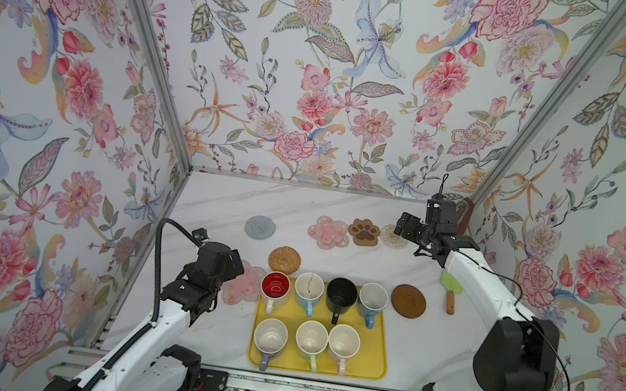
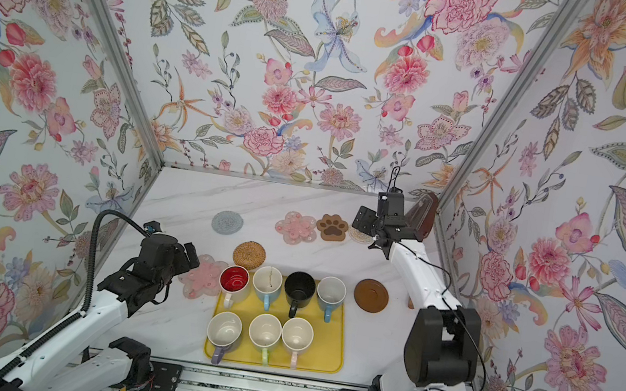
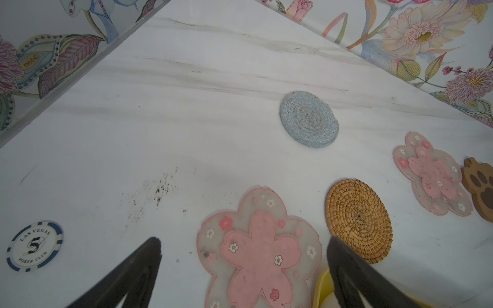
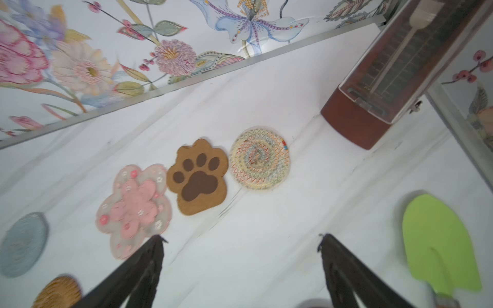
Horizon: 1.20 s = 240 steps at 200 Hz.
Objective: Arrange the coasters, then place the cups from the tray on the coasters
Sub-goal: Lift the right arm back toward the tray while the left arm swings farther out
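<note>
In a top view, 7 cups (image 1: pixel 311 339) sit on the tray (image 1: pixel 374 353). Left wrist: your left gripper (image 3: pixel 242 240) gapes empty, flower coaster (image 3: pixel 258 256) between jaws, "LAS VEGAS 5 POKER CLUB" chip (image 3: pixel 34 245) outside them. Right wrist: right gripper (image 4: pixel 240 237) gapes empty, paw coaster (image 4: pixel 198 177) ahead.

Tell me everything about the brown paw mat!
The paw mat is flat and light brown, shaped like a cat's paw, with four dark toe spots and one big pad. Maybe cork or wood. It lies on the white table, between a pink flower mat, which it seems to touch, and a round woven mat.
</note>
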Each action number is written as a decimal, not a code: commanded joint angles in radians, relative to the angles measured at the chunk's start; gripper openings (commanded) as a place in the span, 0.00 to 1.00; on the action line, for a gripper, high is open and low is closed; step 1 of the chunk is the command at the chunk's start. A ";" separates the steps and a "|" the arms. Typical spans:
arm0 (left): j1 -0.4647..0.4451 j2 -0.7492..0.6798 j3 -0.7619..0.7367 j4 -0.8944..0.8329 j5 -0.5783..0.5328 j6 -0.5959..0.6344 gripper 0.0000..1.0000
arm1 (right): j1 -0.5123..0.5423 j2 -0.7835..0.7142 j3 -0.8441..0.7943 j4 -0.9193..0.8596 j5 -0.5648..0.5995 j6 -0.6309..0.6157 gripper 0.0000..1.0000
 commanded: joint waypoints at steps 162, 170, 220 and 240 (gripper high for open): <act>0.026 0.791 0.628 -0.138 0.081 0.191 0.86 | 0.025 -0.524 -0.458 -0.077 0.019 0.118 0.99; 0.028 0.826 0.661 -0.143 0.092 0.196 0.85 | 0.025 -0.535 -0.458 -0.082 0.020 0.120 0.99; 0.026 0.982 0.788 -0.145 0.119 0.194 0.81 | 0.018 -0.600 -0.502 -0.102 0.020 0.121 0.99; 0.027 1.022 0.825 -0.148 0.137 0.185 0.78 | 0.011 -0.614 -0.514 -0.104 0.008 0.125 0.99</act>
